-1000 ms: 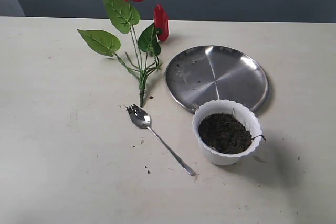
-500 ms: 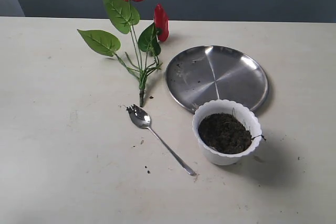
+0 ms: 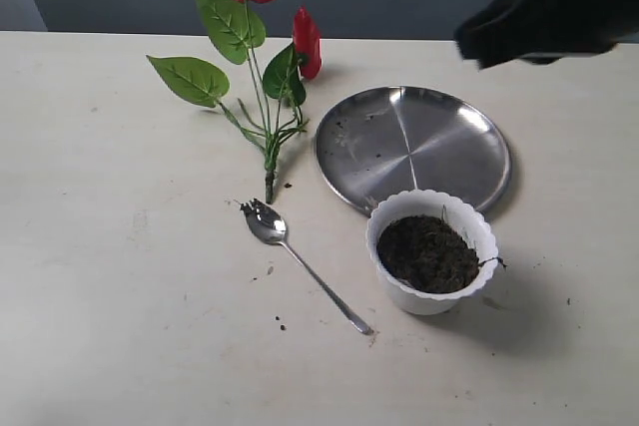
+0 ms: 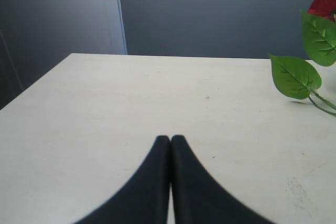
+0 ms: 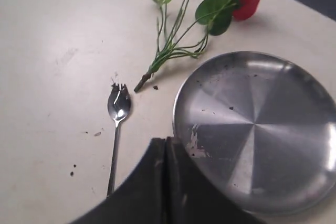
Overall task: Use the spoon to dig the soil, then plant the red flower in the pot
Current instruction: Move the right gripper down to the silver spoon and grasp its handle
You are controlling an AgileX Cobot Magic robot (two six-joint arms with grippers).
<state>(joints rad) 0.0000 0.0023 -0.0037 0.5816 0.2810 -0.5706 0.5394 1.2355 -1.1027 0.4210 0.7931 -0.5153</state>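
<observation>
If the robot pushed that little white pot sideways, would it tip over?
Probably it would slide rather than tip: the pot looks squat and the soil sits low inside it. It seems thin plastic, so likely light; a high push on the scalloped rim might tilt it.

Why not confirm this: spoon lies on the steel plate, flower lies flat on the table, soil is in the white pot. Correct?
Not quite. The spoon lies on the table, beside the steel plate, as the exterior view shows. The flower stands up rather than lying flat; the soil is in the white pot as stated.
</observation>
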